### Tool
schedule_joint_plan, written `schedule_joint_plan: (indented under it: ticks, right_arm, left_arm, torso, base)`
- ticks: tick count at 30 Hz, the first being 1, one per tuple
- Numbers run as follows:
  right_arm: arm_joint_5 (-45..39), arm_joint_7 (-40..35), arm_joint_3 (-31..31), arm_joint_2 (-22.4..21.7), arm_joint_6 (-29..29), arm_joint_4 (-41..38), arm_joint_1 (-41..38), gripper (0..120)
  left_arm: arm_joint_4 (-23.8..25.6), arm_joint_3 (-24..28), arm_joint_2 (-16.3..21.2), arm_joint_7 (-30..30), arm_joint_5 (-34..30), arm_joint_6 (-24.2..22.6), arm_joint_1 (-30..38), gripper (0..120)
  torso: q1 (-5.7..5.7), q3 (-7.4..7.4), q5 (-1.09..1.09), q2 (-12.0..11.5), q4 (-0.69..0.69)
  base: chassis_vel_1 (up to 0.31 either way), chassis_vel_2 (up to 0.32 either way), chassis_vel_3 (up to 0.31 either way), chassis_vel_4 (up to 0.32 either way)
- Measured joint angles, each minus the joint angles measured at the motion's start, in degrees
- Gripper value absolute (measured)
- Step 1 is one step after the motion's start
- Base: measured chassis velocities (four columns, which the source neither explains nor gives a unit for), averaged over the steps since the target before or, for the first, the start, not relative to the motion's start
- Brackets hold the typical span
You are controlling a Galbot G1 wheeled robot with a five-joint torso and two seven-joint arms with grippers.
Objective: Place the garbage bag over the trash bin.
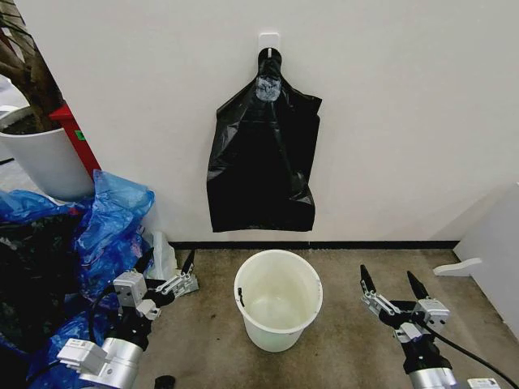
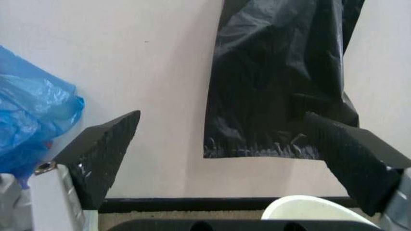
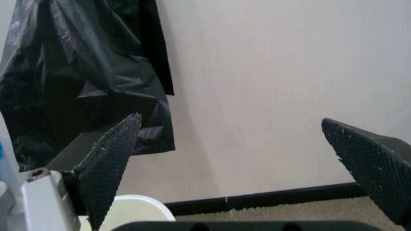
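The garbage bag [image 1: 262,166] is glossy black and wrinkled; it hangs flat on the white wall from a hook, its lower edge above the skirting. It also appears as garbage bag [image 2: 282,77] and garbage bag [image 3: 83,72] in the wrist views. Below it on the floor stands the trash bin [image 1: 278,300], an off-white round bucket, upright and empty, with its rim [image 2: 314,211] showing in the left wrist view. My left gripper [image 1: 168,267] is open, low and to the bin's left. On the bin's right, my right gripper [image 1: 389,284] is open too. Neither touches anything.
Shiny blue plastic bags [image 1: 105,227] pile up on the left against the wall, close to my left arm. A large white plant pot [image 1: 45,158] stands behind them. A white panel [image 1: 495,251] borders the right side. Brown floor lies around the bin.
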State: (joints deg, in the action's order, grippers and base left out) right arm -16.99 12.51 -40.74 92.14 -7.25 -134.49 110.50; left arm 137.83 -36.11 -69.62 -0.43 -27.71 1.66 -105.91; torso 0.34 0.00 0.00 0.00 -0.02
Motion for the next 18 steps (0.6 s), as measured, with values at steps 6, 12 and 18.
schedule_joint_plan:
  ticks: [6, 12, 18]
  right_arm:
    - [0.0, -0.6, 0.1, 0.0, 0.1, 0.0, -0.2, 100]
    - [0.0, -0.8, 0.4, 0.0, 0.3, -0.2, -0.4, 100]
    - [-0.2, -0.8, 0.4, 0.0, 0.4, -0.4, -0.4, 100]
  left_arm:
    - [-0.3, 0.0, 0.0, 0.0, 0.0, 0.1, 0.3, 100]
    - [-0.3, -0.1, -0.1, 0.0, -0.1, 0.2, 0.4, 100]
    - [-0.5, -0.2, -0.1, 0.0, -0.1, 0.3, 0.6, 100]
  torso:
    - [0.0, 0.0, 0.0, 0.0, 0.0]
    - [0.0, 0.0, 0.0, 0.0, 0.0]
    - [0.0, 0.0, 0.0, 0.0, 0.0]
  base:
    - [0.0, 0.0, 0.0, 0.0]
    - [0.0, 0.0, 0.0, 0.0]
    - [0.0, 0.0, 0.0, 0.0]
